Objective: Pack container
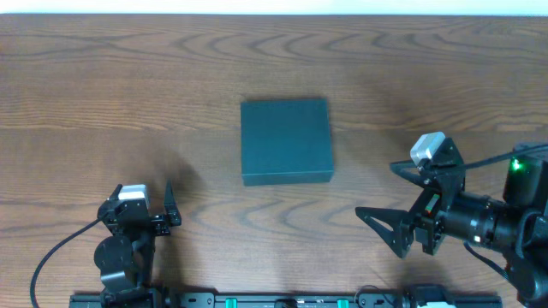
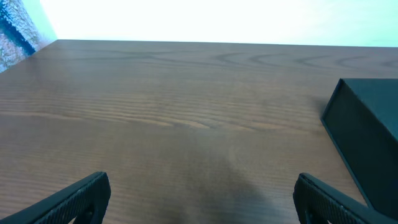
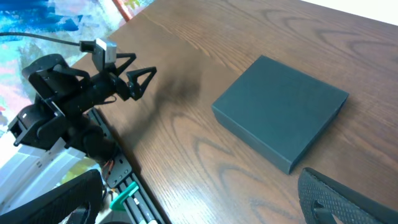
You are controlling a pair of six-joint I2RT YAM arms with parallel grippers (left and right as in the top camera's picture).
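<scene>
The container (image 1: 285,140) is a dark teal-green square box with its flat lid closed, lying in the middle of the wooden table. It shows at the right edge of the left wrist view (image 2: 370,130) and in the upper right of the right wrist view (image 3: 280,112). My left gripper (image 1: 145,197) is open and empty at the near left of the table, well apart from the box; its fingertips frame bare wood (image 2: 202,196). My right gripper (image 1: 396,201) is open and empty at the near right, pointing left (image 3: 199,199). No snack packets are in view.
The wooden table (image 1: 128,85) runs to a pale far edge. A black rail with green clips (image 1: 282,299) lies along the near edge. The left arm (image 3: 68,99) shows in the right wrist view, near the table's left edge.
</scene>
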